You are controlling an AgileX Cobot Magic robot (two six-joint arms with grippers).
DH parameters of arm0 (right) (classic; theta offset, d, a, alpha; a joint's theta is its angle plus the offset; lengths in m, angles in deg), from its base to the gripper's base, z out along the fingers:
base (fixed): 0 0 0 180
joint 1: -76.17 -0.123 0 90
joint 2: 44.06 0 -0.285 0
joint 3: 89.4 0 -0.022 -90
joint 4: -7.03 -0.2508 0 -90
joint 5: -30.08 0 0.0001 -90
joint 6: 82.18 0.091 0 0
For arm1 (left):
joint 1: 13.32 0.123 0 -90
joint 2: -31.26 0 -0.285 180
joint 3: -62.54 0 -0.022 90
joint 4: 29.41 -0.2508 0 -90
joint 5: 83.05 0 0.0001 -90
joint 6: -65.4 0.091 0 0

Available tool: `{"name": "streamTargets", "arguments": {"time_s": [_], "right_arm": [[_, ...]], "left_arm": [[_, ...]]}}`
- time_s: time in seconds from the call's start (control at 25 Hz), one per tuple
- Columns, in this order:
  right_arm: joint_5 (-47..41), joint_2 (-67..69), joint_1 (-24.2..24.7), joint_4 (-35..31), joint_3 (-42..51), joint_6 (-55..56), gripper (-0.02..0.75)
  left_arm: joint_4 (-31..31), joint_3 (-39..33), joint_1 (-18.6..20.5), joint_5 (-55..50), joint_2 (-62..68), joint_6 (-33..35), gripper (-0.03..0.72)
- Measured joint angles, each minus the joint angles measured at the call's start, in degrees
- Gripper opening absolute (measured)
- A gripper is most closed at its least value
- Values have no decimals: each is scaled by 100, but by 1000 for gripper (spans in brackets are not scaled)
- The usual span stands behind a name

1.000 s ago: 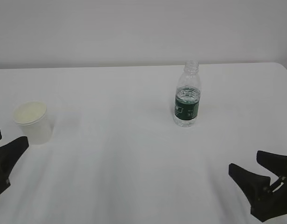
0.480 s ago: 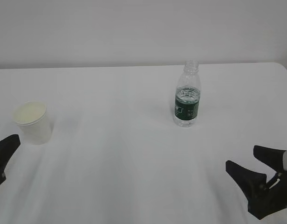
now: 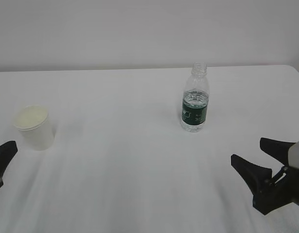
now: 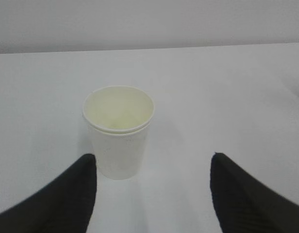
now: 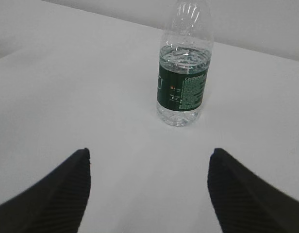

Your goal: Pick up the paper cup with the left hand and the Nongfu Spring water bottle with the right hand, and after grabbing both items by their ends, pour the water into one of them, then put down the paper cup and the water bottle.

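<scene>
Right end effector (image 5: pixel 149 187) gaping before Nongfu Spring water bottle (image 5: pixel 183 73); green label unreadable.

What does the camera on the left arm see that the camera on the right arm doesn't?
Only the left wrist view shows the paper cup, upright and empty as far as I can tell, standing just beyond the left gripper, whose jaws are spread with nothing between them.

Only the right wrist view shows the Nongfu Spring water bottle, upright, uncapped, with water inside, ahead of the open right gripper.

Both show the white table, a pale wall behind, and two dark jaws framing the bottom.
</scene>
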Motion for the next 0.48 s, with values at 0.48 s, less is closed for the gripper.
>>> {"name": "streamTargets", "arguments": {"time_s": [0.48], "right_arm": [[0, 0, 0, 0, -12, -9, 574]], "left_arm": [[74, 0, 0, 170, 419, 0, 558]]}}
